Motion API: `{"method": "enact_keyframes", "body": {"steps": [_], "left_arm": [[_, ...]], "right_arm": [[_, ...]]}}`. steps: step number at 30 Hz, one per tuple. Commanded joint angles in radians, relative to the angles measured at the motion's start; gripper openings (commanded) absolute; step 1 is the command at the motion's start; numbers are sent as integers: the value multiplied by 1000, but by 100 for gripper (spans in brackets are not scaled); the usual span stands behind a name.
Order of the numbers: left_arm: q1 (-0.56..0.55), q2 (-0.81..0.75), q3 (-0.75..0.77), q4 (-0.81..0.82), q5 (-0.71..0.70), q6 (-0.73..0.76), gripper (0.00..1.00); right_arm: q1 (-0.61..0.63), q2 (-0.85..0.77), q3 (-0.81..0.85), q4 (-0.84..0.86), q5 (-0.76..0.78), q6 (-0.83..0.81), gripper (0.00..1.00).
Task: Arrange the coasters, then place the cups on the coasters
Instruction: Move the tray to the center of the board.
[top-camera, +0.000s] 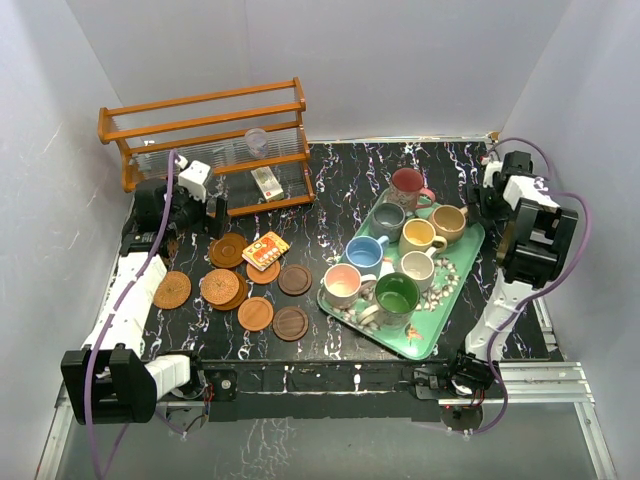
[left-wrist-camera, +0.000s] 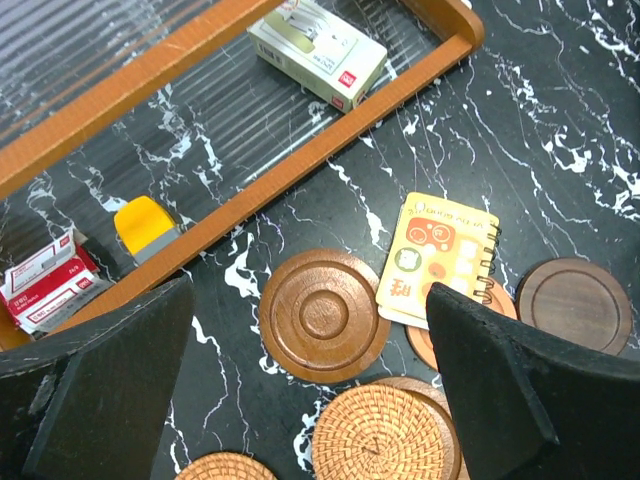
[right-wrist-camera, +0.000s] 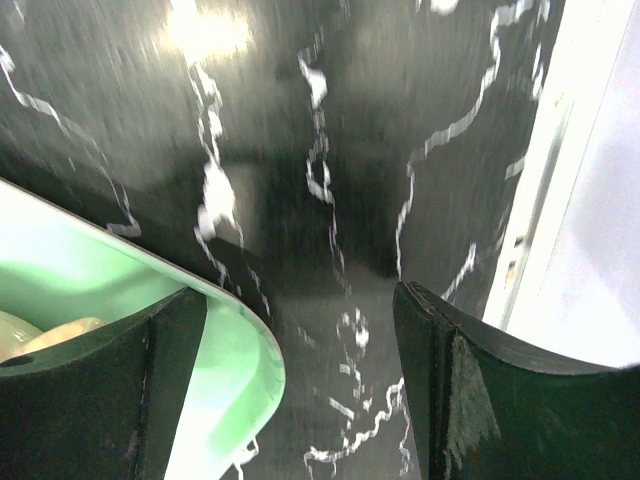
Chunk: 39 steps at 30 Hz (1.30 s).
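Several round coasters lie on the left of the black marble table: a ringed brown one (top-camera: 229, 250) (left-wrist-camera: 325, 315), woven ones (top-camera: 172, 290) (left-wrist-camera: 385, 440), and a dark one (top-camera: 294, 279) (left-wrist-camera: 575, 305). My left gripper (top-camera: 213, 218) (left-wrist-camera: 310, 300) hangs open above the ringed coaster, holding nothing. Several cups stand on the green tray (top-camera: 455, 290), among them maroon (top-camera: 408, 186), blue (top-camera: 365, 252), pink (top-camera: 343, 283) and green (top-camera: 396, 295). My right gripper (top-camera: 487, 200) (right-wrist-camera: 300, 300) is open over the tray's far right corner (right-wrist-camera: 240, 350), its left finger above the rim, nothing held.
An orange patterned notebook card (top-camera: 265, 250) (left-wrist-camera: 440, 255) lies over one coaster. A wooden rack (top-camera: 205, 130) at the back left holds a clear plastic cup (top-camera: 257, 140) and a white box (left-wrist-camera: 320, 50). White walls enclose the table; a metal rail (right-wrist-camera: 560, 200) runs along the right edge.
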<state>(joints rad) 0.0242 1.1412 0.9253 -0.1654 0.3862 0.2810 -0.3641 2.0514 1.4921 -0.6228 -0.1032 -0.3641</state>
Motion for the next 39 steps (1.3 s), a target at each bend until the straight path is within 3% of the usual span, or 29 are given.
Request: {"method": "enact_keyframes", "body": {"steps": [1,14,22,30,39], "left_arm": [[-1,-6,-16,0,36,50,99],[-22,61,-26,-99,68,174,99],[-139,186,-19,-110,26,265,99],[-295,368,33,-90,-42,205,99],[-322,426,37,-141,-110,170,99]], "right_arm": [[30,145,111,370,90,7,72],[119,342,465,261,47,-6,76],[108,155,340,231,108,-38,81],[47,-53,232,110,150,-22,83],[42,-331,12,36,32,41,83]]}}
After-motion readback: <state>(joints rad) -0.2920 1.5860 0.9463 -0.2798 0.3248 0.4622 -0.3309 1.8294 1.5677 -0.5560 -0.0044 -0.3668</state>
